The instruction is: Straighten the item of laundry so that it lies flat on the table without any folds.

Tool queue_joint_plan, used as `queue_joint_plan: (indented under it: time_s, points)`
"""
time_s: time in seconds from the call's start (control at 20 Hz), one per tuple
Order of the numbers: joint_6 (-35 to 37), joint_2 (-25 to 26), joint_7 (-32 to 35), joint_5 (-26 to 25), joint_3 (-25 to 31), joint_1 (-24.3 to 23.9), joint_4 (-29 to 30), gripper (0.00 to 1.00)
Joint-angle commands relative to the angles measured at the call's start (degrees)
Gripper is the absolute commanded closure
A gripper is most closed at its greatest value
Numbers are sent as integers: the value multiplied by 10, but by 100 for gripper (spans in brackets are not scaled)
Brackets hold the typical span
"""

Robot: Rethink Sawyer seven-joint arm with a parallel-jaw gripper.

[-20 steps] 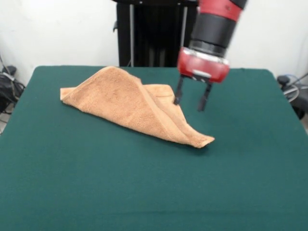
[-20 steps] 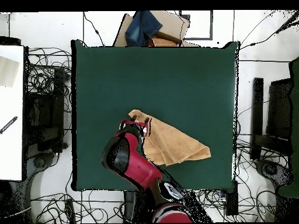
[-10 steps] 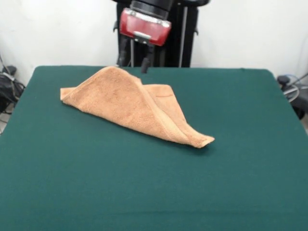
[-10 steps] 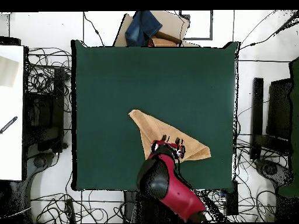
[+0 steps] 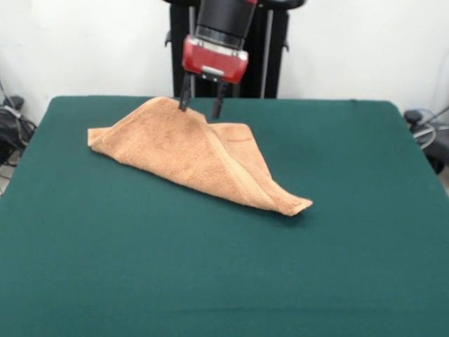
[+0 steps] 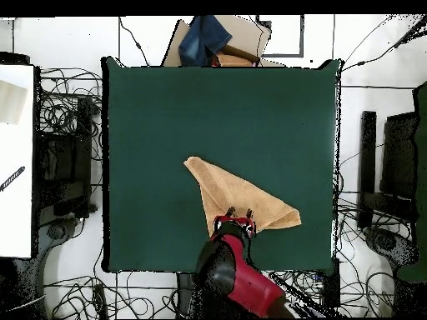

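Note:
The item of laundry [image 5: 189, 156] is a peach-orange towel folded over into a rough triangle, lying left of centre on the green table [image 5: 224, 274]. Its fold peaks at the far side, and one corner points toward the near right. In the overhead view the towel [image 6: 238, 198] lies near the table's [image 6: 167, 125] lower middle. My gripper [image 5: 200, 109] hangs open just above the towel's far peak, one fingertip [image 5: 184, 102] right at the cloth, nothing held. From overhead the gripper [image 6: 239, 213] sits over the towel's bottom edge.
A cardboard box with blue cloth [image 6: 213, 40] sits beyond the table's top edge in the overhead view. Cables and black equipment [image 6: 67, 158] lie on the floor at both sides. A white bench [image 6: 15, 158] stands at the left.
The gripper swung from the towel's right side across to its far peak and has come down toward the cloth. The towel has not moved.

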Motion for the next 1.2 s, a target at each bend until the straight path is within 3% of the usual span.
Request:
queue_joint_plan:
  time_s: [0.05, 0.3, 0.75, 0.9, 1.1, 1.2]
  points:
    - [-52, 92, 208, 9, 1, 44, -23, 0]
    - [-57, 92, 211, 21, 3, 49, -16, 0]
    - [22, -33, 176, 20, -14, 25, 56, 0]
    - [42, -34, 169, -2, -2, -8, 49, 0]
    - [57, -35, 152, 13, -6, 1, 38, 0]
    - [48, -7, 148, 12, -8, 4, 20, 0]
